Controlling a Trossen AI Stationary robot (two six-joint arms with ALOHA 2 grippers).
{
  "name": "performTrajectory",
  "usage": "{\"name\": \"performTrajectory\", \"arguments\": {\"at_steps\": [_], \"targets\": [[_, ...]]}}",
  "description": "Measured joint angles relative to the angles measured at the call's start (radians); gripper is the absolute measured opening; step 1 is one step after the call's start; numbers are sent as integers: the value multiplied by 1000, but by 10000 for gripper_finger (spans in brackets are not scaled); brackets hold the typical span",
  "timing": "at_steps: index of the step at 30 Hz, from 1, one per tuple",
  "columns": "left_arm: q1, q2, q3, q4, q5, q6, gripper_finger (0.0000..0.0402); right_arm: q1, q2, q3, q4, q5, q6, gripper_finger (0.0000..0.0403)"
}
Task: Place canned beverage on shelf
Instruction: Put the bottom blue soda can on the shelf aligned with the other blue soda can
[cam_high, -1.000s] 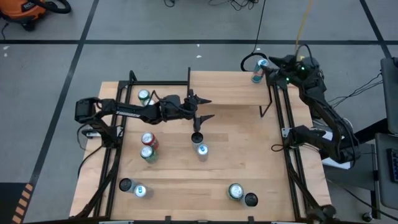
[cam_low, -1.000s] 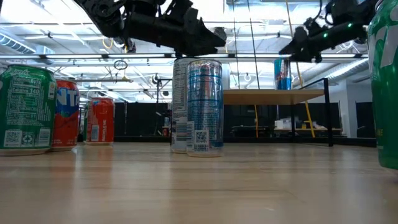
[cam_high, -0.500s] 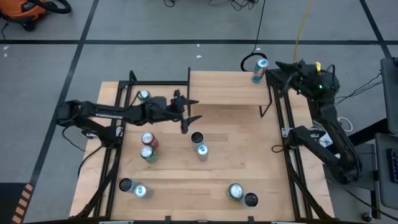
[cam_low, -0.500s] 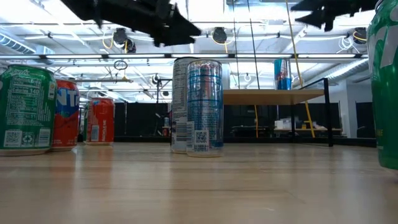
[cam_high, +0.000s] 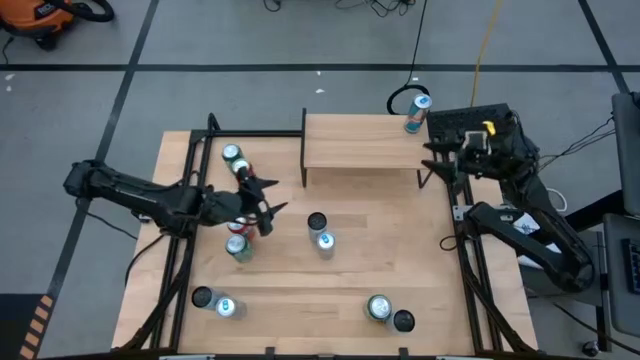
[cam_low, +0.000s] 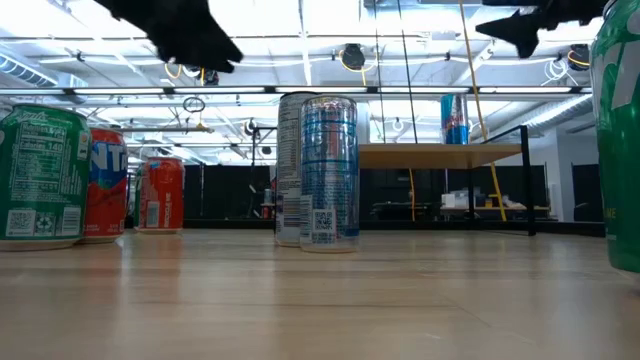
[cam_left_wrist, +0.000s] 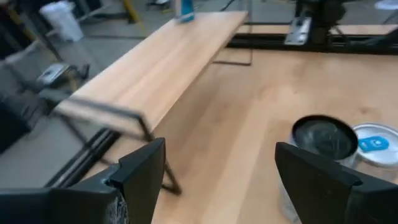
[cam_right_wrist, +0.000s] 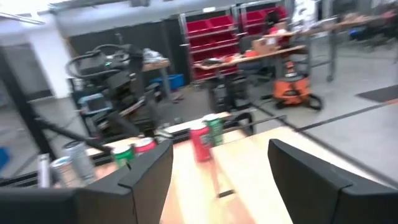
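A: Where was the left hand (cam_left_wrist: 221, 149)?

B: Open and empty, up near the red can (cam_high: 237, 226) and the green can (cam_high: 240, 248). They stood so close together that I judged a finger could tip the neighbour.

A: And the count?

B: Eleven cans. Ten stood on the table (cam_high: 400, 250). One blue can (cam_high: 417, 112) was at the far right corner of the single shelf (cam_high: 360, 140), where a bump might topple it. The right hand (cam_right_wrist: 219, 163), nearby, was open and empty.

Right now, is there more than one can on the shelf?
No, only one blue can stands on the shelf, at its far right corner.
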Motion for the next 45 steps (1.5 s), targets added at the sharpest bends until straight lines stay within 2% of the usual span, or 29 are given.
{"name": "performTrajectory", "arguments": {"at_steps": [7, 9, 11, 14, 16, 19, 23, 30, 35, 45], "targets": [[-91, -86, 0, -140, -7, -177, 301, 158, 30, -182, 224, 63, 79, 251], [-120, -117, 0, -162, 39, -183, 301, 202, 41, -200, 269, 88, 76, 251], [-155, -149, 0, -175, 167, -190, 301, 243, 59, -202, 305, 114, 64, 251], [-200, -165, 1, -178, 485, -239, 301, 307, 91, -202, 359, 160, 49, 251], [-243, -157, 1, -178, 600, -291, 301, 349, 122, -202, 389, 182, 47, 251], [-311, -132, 1, -183, 614, -340, 301, 398, 163, -202, 397, 195, 28, 251], [-383, -90, 8, -213, 615, -443, 301, 449, 203, -202, 398, 272, 9, 251], [-499, 8, 90, -323, 613, -571, 301, 537, 239, -202, 458, 371, 1, 251], [-565, 97, 177, -359, 614, -574, 301, 574, 243, -202, 546, 371, -3, 251], [-592, 286, 418, -620, 626, -653, 301, 581, 247, -202, 573, 367, -49, 264]]}}
